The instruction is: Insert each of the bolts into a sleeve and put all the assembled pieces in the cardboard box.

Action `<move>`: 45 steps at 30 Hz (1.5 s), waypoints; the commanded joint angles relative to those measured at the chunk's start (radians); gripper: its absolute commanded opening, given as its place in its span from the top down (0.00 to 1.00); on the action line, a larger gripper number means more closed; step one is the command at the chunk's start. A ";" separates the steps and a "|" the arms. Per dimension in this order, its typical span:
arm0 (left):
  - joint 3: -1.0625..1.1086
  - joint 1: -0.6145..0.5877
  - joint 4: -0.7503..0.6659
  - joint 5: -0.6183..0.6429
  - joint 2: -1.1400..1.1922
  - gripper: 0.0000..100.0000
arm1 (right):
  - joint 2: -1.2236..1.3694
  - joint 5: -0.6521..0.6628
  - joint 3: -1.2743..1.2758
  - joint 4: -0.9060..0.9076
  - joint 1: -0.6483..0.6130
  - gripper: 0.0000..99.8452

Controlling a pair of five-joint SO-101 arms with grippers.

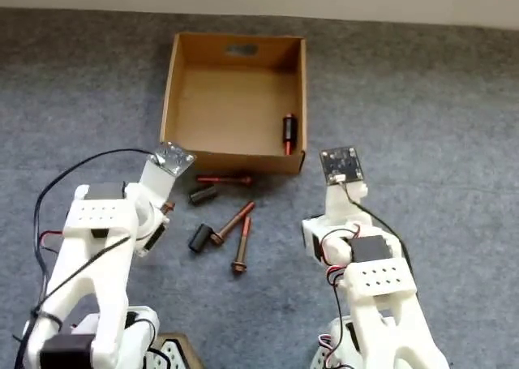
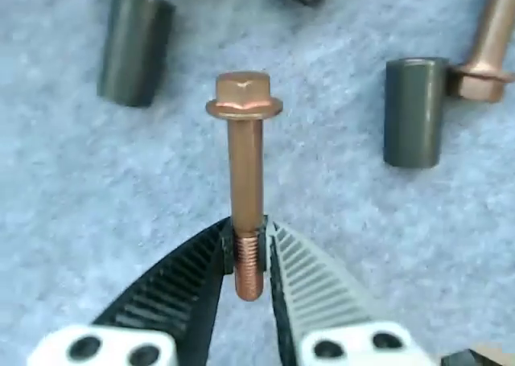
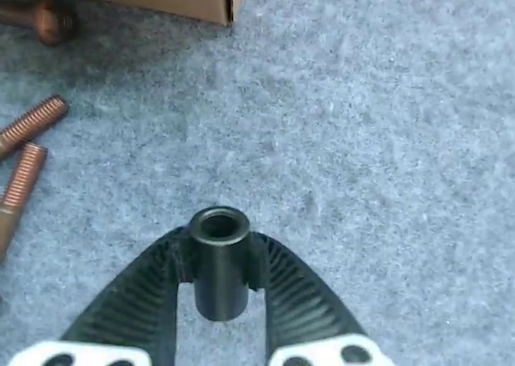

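Note:
My left gripper (image 2: 247,239) is shut on the threaded end of a copper bolt (image 2: 245,157), whose flanged head points away over the carpet. My right gripper (image 3: 219,252) is shut on a black sleeve (image 3: 219,269) with its open bore facing the camera. The cardboard box (image 1: 172,85) stands at the back middle with one assembled piece (image 1: 289,134) lying against its right wall. In front of it lie a bolt (image 1: 224,178), a loose sleeve (image 1: 203,194), a sleeve (image 1: 199,238) touching the head of a second bolt (image 1: 233,221), and a third bolt (image 1: 242,246).
Grey carpet covers the whole surface. The left arm (image 1: 101,223) stands left of the loose parts, the right arm (image 1: 357,247) to their right. The box corner (image 3: 217,4) lies beyond the right gripper, with open carpet beside it.

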 commanded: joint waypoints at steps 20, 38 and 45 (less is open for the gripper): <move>-0.096 0.010 0.002 -0.137 0.262 0.84 | -0.024 -0.003 -0.002 -0.001 -0.010 0.99; 0.013 0.147 -0.233 -0.014 0.263 0.85 | -0.024 -0.002 -0.002 -0.001 -0.007 0.99; 0.013 0.147 -0.236 0.029 0.254 0.98 | -0.024 -0.002 -0.002 -0.001 -0.007 0.99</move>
